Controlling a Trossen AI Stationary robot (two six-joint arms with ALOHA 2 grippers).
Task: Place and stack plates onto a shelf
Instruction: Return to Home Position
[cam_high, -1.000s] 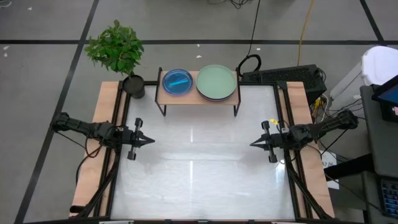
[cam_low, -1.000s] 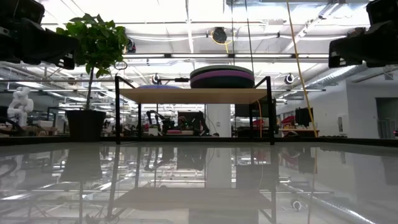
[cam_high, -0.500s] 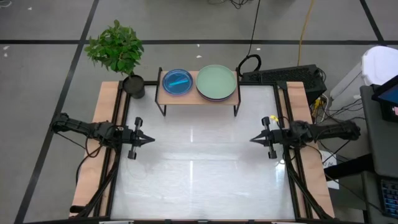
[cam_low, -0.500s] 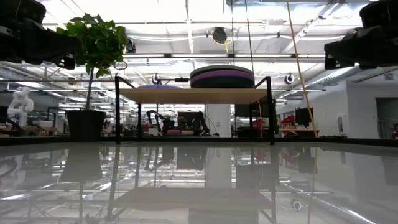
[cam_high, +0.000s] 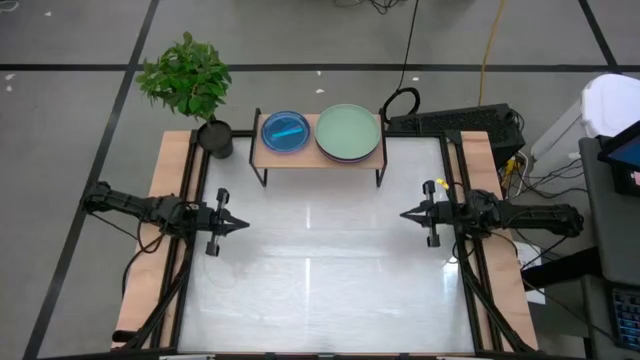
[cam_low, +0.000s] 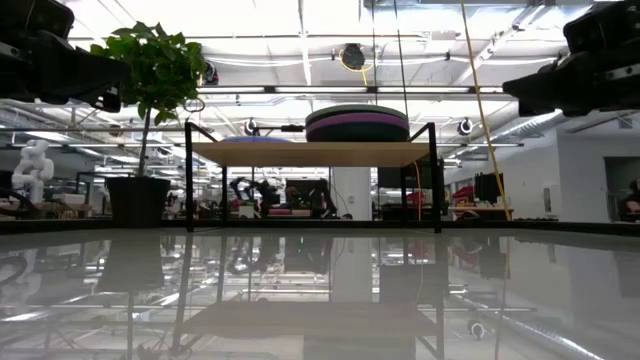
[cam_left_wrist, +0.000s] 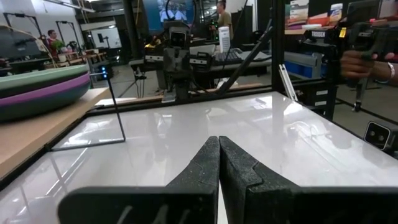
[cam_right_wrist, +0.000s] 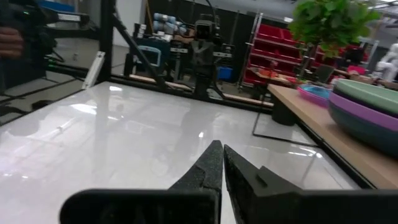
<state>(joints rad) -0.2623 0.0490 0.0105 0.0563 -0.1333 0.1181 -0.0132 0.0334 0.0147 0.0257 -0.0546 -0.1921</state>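
As stacked on shelf (cam_high: 318, 160), plates (cam_high: 348, 132) show cyan & green tops.

Bright, even light falls from overhead. The glossy white tabletop (cam_high: 320, 255) carries pale streaks of glare in the high view and mirrors the shelf (cam_low: 310, 153) and the plant (cam_low: 152, 62) in the low view, where the ceiling strip lights (cam_low: 301, 18) burn out to white and backlight both. Shadows on it are faint.

The left gripper (cam_high: 242, 226) and the right gripper (cam_high: 405, 215) hover level on opposite sides, tips pointing toward each other, well apart, jaws pressed together, holding nothing.
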